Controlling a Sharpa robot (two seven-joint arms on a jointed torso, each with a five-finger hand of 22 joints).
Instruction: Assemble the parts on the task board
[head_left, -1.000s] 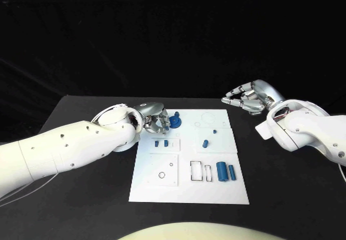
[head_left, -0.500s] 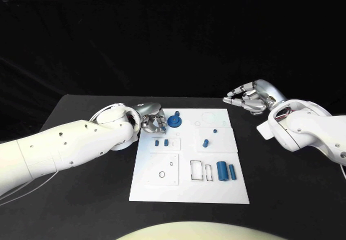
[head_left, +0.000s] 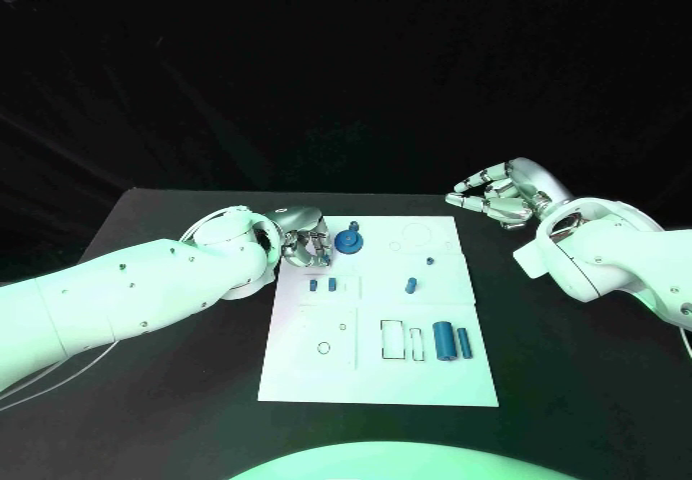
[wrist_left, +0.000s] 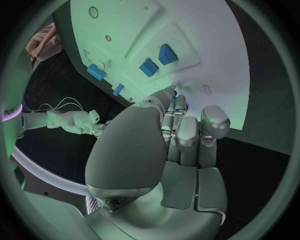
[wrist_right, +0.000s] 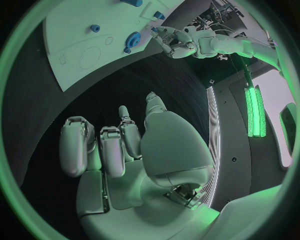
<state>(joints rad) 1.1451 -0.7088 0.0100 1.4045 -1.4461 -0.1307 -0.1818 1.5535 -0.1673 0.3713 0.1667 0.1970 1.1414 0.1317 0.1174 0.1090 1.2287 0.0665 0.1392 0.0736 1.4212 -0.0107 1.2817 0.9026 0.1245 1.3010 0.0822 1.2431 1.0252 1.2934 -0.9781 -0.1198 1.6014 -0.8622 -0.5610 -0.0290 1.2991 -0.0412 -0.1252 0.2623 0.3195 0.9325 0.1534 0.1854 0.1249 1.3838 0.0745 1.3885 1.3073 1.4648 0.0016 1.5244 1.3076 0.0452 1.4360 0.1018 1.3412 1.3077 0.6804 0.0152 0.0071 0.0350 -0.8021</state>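
Silver left robot hand (head_left: 306, 247) clenched beside round blue part (head_left: 349, 241); right robot hand (head_left: 498, 199) clenched (off board).

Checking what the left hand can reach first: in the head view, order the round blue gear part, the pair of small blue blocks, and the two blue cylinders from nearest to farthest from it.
From the left hand:
1. Round blue gear part, right beside the fingers, board's far-left area.
2. Pair of small blue blocks, just nearer the robot.
3. Two blue cylinders, board's near-right area.

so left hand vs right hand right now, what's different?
The left hand is at the task board, fingers by the round blue part; the right hand hangs off the board over the black table. The left is fingers-down on the work; the right is curled on nothing. Both are silver.
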